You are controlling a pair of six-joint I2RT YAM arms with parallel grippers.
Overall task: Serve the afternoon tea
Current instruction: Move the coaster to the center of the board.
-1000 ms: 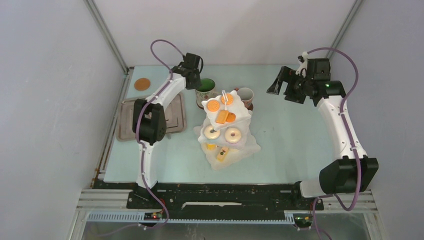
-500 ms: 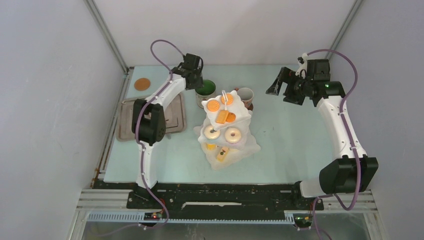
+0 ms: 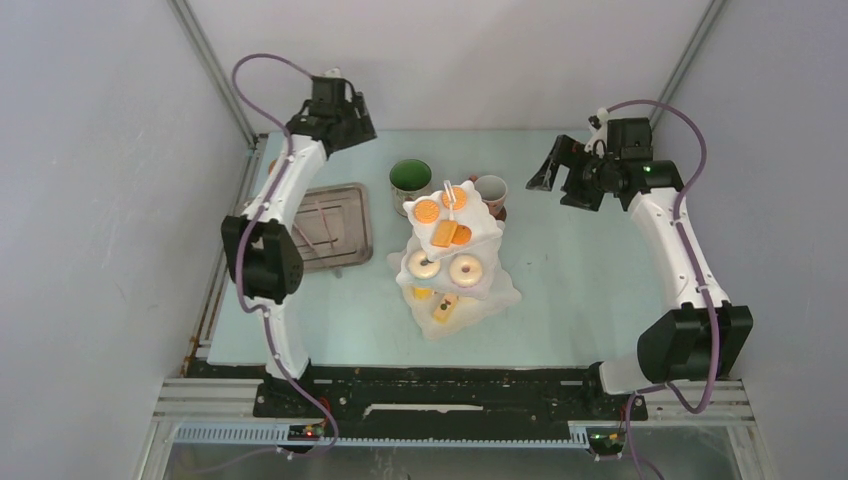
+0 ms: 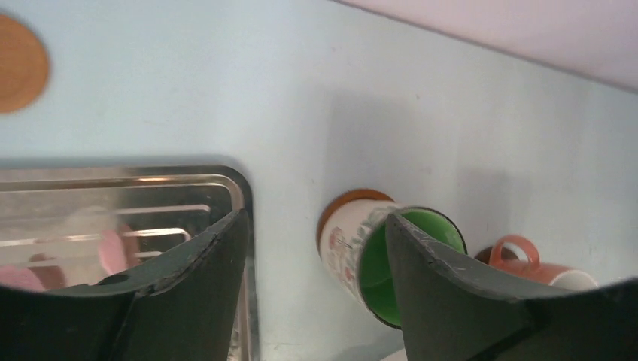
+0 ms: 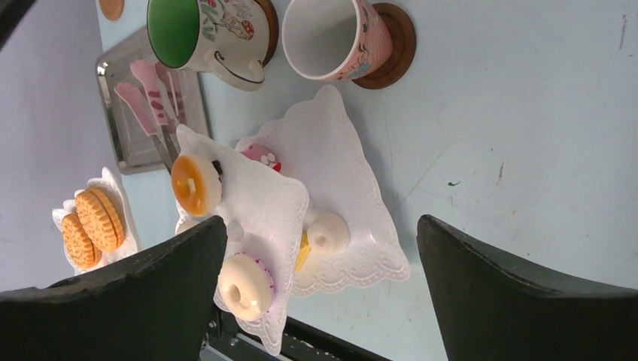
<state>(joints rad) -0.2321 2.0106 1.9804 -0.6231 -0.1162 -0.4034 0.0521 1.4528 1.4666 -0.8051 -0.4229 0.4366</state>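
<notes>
- Afternoon tea stand, white with three wavy square tiers, is pictured at the middle of the pale blue table, between the two arms.
- At the far left rear corner, a lone brown coaster is seen lying flat with nothing on it.
- Just beside it, the grey metal tray is shown with the pink tongs laid inside.
- Above the tray's far edge, the left gripper is held clear of the surface, its jaws spread wide and nothing caught between them.
- Right of the tray, the green-inside mug is stood upright on a brown coaster of its own, just behind the stand.
- On the stand's top tier, orange biscuits are laid out; small donuts are seen on the tier below, and yellow cakes at the near edge of the bottom tier.
- Just behind the stand's right corner, the pink mug is set upright on another coaster, near the green-inside mug but apart from it.
- Further right, the right gripper is held above the table, well apart from the mugs, its jaws parted and empty.
</notes>
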